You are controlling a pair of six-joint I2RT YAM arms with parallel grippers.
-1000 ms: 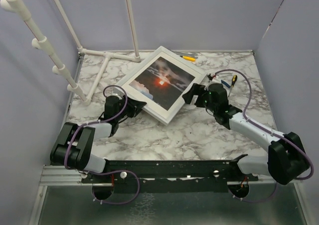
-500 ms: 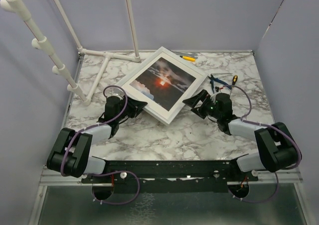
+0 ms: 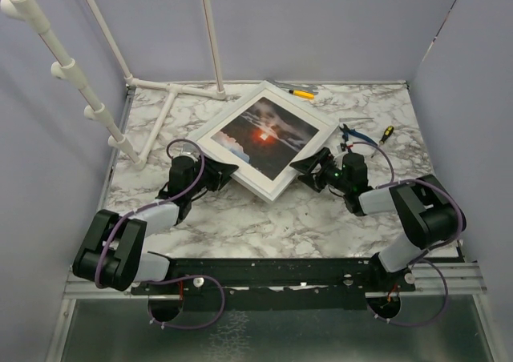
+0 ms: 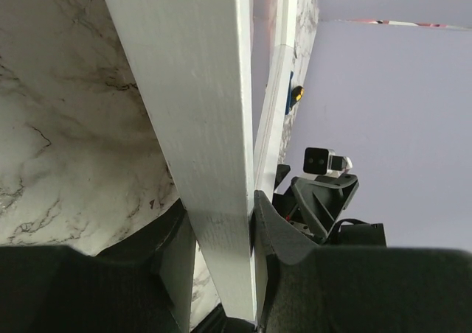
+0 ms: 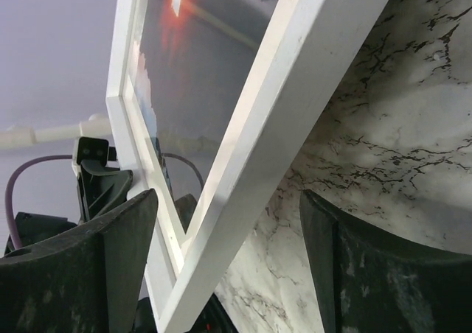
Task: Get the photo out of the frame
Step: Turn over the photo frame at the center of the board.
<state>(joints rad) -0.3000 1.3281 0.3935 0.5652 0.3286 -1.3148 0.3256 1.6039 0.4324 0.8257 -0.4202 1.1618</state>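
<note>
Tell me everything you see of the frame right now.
The frame is a large white rectangle, painted wood by its look, with the sunset photo inside, face up. It lies diagonally over the marble table, seemingly tilted. The left gripper clamps its near-left edge; the right gripper's open fingers straddle the near-right edge.

right end effector (image 3: pixel 309 168) drawn back along the frame (image 3: pixel 232 113) toward its near corner, jaws narrowing, pliers (image 3: pixel 353 135) uncovered
</note>
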